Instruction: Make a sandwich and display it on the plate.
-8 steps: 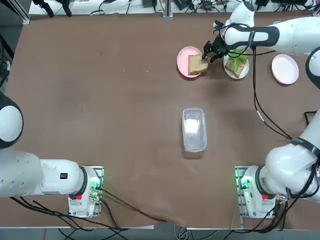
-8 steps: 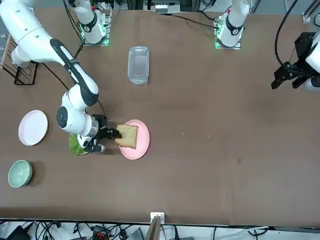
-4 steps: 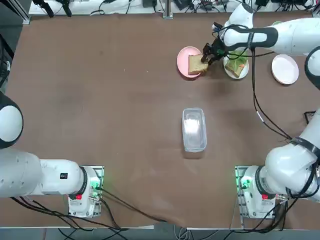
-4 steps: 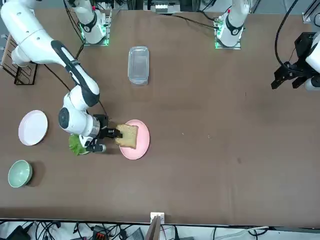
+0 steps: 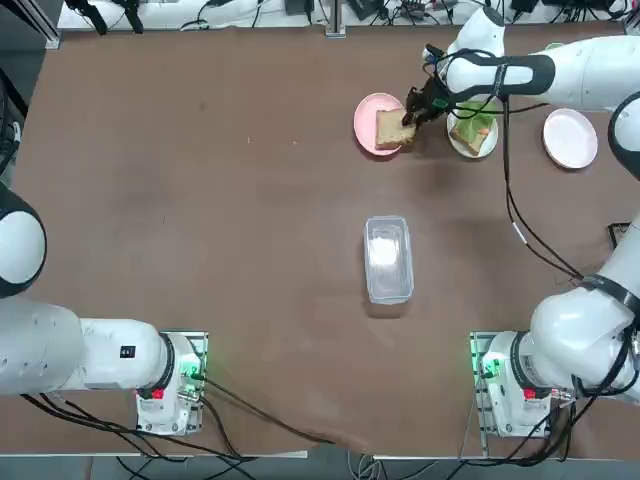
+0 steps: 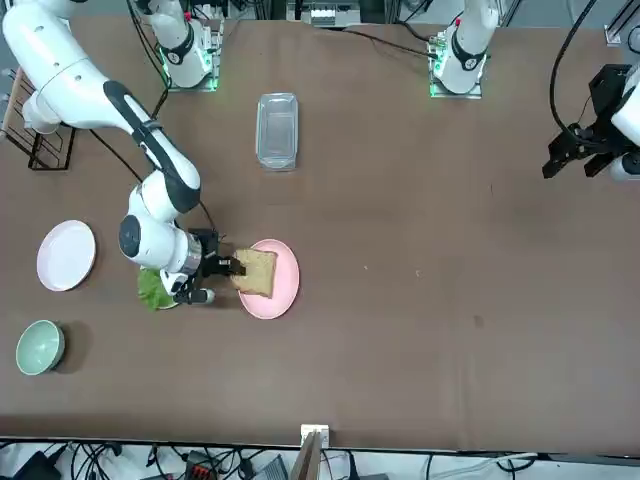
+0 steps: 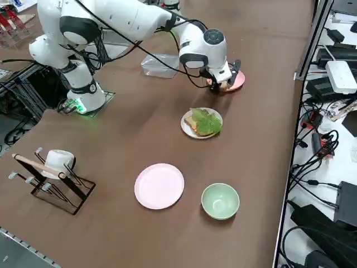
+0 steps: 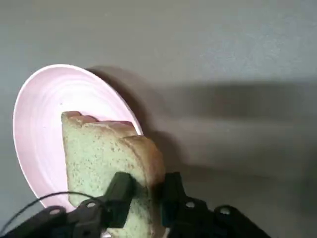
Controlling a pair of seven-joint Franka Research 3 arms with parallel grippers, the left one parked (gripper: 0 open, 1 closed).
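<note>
My right gripper [image 5: 408, 116] is shut on the edge of a tan toast slice [image 5: 392, 129], which tilts over the pink round plate [image 5: 364, 118]. In the right wrist view the two fingers [image 8: 119, 191] pinch the toast slice [image 8: 104, 158] on either side, with the pink round plate [image 8: 39, 114] beneath it. Just to the right, the small white plate [image 5: 456, 143] holds another toast slice under a green lettuce leaf [image 5: 474, 127]. The side view shows that white plate [image 7: 187, 129] and the lettuce leaf [image 7: 205, 120] apart from the right gripper [image 7: 223, 82].
A clear lidded container [image 5: 388, 258] lies mid-table. A second, bare pink plate [image 5: 570, 138] sits at the far right, with a pale-green bowl [image 7: 220, 201] beyond it. A wire rack [image 7: 53, 176] stands at the table's right edge.
Hardly anything differs: the right gripper keeps its hold on the toast slice over the pink plate and has shifted only slightly.
</note>
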